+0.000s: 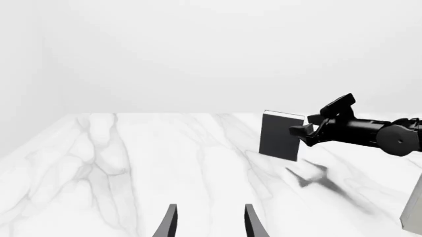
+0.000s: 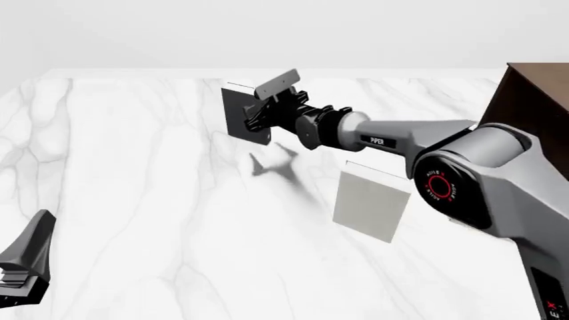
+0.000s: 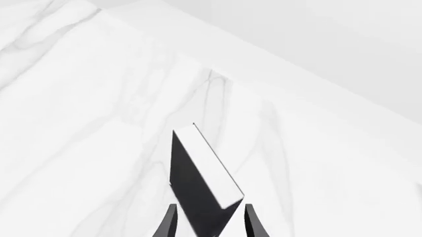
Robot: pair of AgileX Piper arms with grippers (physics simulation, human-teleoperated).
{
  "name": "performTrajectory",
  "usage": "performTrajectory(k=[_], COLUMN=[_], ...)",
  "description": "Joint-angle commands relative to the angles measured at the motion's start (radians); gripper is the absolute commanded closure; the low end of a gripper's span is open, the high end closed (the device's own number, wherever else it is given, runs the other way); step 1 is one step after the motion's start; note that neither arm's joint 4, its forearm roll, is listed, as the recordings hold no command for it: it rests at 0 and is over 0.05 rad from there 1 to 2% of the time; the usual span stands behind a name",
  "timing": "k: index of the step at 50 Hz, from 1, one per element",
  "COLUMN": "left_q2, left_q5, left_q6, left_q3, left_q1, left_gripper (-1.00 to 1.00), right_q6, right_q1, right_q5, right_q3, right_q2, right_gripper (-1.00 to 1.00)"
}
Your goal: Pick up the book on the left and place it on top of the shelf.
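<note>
The black book (image 2: 240,112) with white page edges stands upright on the marble table, left of the other things; it also shows in the left wrist view (image 1: 279,137). My right gripper (image 2: 260,122) reaches it from the right, open, its fingers on either side of the book's near edge (image 3: 197,173). My left gripper (image 1: 209,223) is open over bare table with nothing between its fingers, well apart from the book. The dark brown shelf (image 2: 534,100) stands at the far right, partly cut off by the frame.
A pale grey-white book (image 2: 372,201) stands upright under the right arm's forearm, between the black book and the shelf; its edge shows as a pale grey-white book (image 1: 414,212) in the left wrist view. Part of the left arm (image 2: 25,267) sits at the lower left corner.
</note>
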Motion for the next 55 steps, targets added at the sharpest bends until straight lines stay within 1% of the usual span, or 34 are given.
performTrajectory(k=[1, 33, 55], left_q2=[0.000, 0.000, 0.000], left_q5=[0.000, 0.000, 0.000], left_q6=[0.000, 0.000, 0.000], left_q3=[0.000, 0.000, 0.000], left_q1=[0.000, 0.000, 0.000], left_gripper=[-1.00, -1.00, -1.00], right_q6=[0.000, 0.004, 0.006], right_q1=[-0.004, -0.013, -0.016], right_q5=[0.015, 0.041, 0.049], right_q3=[-0.045, -0.135, -0.159], right_q2=[0.040, 0.111, 0.132], right_gripper=[-1.00, -1.00, -1.00])
